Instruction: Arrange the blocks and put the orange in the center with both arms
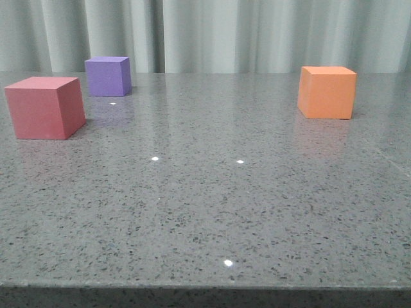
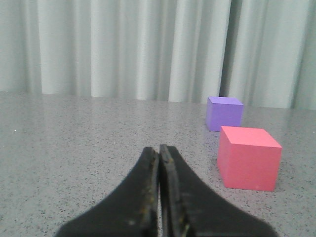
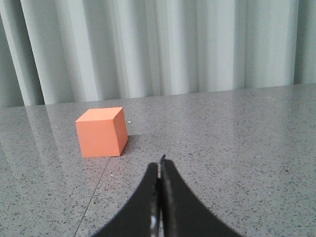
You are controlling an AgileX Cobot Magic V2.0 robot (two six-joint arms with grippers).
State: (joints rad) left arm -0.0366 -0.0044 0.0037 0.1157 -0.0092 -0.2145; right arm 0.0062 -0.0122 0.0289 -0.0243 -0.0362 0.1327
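— Seen from the right wrist?
— Orange cube (image 3: 101,132), upright on a grey speckled tabletop (image 3: 237,138), casting a small shadow beside it.
— And the right gripper (image 3: 159,165)?
— Black, curved fingers (image 3: 180,207) pressed together tip to tip, holding nothing, apart from the cube.
— Behind?
— Pale pleated curtain (image 3: 163,47) along the table's far edge.
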